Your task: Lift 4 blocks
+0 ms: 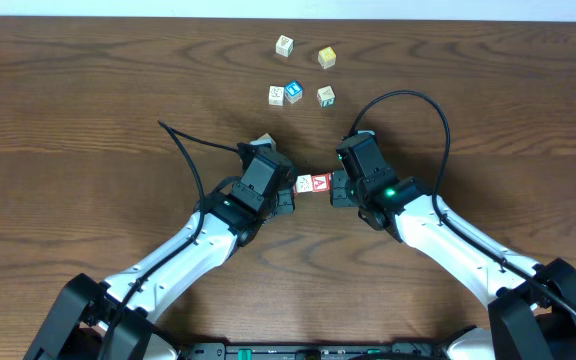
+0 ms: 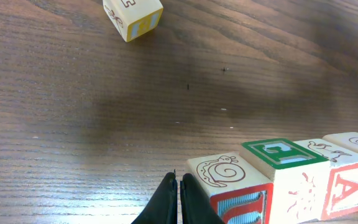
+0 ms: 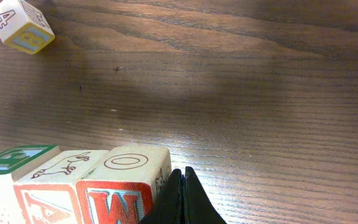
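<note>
Left arm (image 1: 183,245), white shell with black joints: enters at 7 o'clock and reaches toward centre. Left gripper (image 1: 290,192), black, two-finger: jaws pressed together, tips pointing toward 3 o'clock. Right arm (image 1: 458,240), same build: enters at 5 o'clock, small green indicator light (image 1: 390,193) lit near the wrist. Right gripper (image 1: 334,186), black, two-finger: jaws pressed together, tips pointing toward 9 o'clock, facing the left gripper, apart from it.
</note>
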You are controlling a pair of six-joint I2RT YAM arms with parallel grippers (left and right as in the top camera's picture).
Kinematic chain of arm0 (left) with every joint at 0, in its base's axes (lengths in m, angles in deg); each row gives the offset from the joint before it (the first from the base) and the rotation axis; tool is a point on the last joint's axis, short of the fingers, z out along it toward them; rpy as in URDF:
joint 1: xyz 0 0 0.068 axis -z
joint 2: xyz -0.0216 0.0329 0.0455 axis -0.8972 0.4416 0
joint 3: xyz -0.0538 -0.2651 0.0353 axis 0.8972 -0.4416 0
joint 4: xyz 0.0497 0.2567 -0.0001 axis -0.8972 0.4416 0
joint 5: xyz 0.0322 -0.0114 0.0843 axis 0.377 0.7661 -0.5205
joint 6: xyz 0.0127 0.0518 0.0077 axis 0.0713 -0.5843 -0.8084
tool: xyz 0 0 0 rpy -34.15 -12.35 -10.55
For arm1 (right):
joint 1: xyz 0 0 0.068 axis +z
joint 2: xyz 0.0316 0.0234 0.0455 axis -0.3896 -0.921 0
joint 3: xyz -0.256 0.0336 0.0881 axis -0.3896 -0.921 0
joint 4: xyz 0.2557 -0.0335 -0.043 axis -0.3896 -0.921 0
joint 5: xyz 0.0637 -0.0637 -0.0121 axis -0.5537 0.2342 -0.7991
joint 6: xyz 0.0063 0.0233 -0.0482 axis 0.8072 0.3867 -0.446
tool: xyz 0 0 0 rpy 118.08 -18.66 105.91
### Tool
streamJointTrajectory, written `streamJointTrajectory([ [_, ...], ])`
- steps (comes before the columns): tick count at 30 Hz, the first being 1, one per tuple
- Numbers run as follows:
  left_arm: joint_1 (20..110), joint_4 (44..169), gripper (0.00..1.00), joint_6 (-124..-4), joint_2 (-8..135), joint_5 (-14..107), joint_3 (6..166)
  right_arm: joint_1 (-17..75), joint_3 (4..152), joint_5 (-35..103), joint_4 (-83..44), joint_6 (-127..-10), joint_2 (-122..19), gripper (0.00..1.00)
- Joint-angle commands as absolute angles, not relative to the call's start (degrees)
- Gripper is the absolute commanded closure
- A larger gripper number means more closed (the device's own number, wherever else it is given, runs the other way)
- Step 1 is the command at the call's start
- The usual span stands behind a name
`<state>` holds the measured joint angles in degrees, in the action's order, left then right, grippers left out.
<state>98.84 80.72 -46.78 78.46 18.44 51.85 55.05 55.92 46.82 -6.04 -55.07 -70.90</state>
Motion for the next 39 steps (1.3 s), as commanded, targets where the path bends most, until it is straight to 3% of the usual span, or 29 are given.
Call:
streamJointTrajectory([
  [1, 103.4, 76.2, 0.93, -45.6, 78.1, 33.7, 55.1, 60.0, 58.5, 26.6, -3.1, -52.9, -71.6, 0.99],
  [39, 103.4, 73.8, 0.93, -44.6, 82.6, 35.3, 55.0, 60.1, 58.5, 25.5, -1.8, -52.9, -76.5, 0.99],
])
